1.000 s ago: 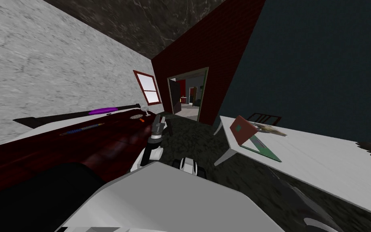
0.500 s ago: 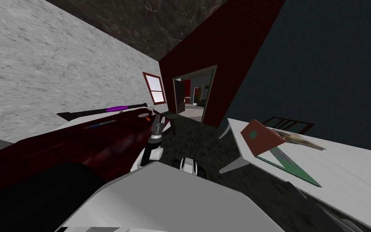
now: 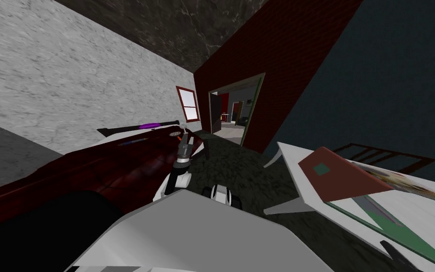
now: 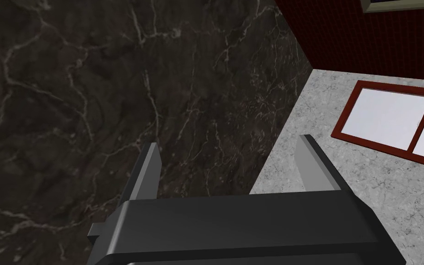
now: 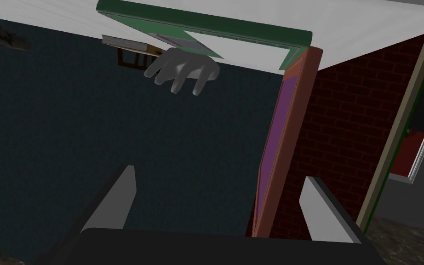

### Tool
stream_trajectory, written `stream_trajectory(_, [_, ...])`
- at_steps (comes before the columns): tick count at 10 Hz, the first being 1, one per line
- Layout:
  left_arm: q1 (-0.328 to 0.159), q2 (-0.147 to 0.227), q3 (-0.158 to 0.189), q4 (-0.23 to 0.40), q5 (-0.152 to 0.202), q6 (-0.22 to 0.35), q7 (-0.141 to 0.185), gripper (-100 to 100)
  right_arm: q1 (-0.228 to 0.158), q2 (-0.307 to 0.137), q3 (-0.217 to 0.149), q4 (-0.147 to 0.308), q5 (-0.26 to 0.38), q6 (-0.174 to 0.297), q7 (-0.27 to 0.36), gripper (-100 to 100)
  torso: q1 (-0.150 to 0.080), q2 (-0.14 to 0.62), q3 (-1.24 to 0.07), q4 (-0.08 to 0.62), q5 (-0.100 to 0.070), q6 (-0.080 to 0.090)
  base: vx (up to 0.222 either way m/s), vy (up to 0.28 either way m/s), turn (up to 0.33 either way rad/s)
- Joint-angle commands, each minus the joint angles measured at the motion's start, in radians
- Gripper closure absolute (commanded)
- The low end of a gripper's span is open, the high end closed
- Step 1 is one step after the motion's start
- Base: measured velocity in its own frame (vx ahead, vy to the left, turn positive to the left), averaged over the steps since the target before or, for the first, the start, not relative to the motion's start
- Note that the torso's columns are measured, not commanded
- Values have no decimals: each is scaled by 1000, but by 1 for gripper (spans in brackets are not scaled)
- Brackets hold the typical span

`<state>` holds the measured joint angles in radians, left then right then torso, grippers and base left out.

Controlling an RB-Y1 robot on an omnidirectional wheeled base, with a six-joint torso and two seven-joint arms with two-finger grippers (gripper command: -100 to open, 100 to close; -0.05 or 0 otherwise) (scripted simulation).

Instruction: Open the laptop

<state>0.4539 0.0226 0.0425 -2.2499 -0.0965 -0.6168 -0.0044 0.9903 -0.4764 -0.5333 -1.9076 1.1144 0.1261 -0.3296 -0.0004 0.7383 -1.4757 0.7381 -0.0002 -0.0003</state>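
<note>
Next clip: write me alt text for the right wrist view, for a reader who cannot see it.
The right pincer is open, with the partly open laptop's red-framed lid standing between its fingers, nearer one of them. The green base lies on a white table, a pale grey hand-shaped object beside it.
</note>
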Motion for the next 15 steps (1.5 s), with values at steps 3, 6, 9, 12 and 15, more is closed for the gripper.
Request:
stream_trajectory(3, [0, 0, 0, 0, 0, 0, 0, 0, 58, -82, -56, 65, 121, 86, -21, -100, 1, 0, 0, 0, 0, 0, 60, 35, 150])
stream_trajectory(6, [0, 0, 0, 0, 0, 0, 0, 0, 88, -120, -87, 95, 191, 122, -32, -100, -1, 1, 0, 0, 0, 0, 45, 27, 155])
stream_trajectory(9, [0, 0, 0, 0, 0, 0, 0, 0, 113, -153, -113, 119, 245, 151, -42, -100, 0, 0, 0, 0, 0, 0, 49, 18, 127])
stream_trajectory(12, [0, 0, 0, 0, 0, 0, 0, 0, 146, -198, -146, 147, 313, 188, -53, -100, 0, -1, -1, 0, 0, 0, 63, 20, 167])
stream_trajectory(15, [0, 0, 0, 0, 0, 0, 0, 0, 149, -197, -149, 151, 340, 188, -76, -100, 0, 2, 1, 1, 0, 1, 26, 8, 45])
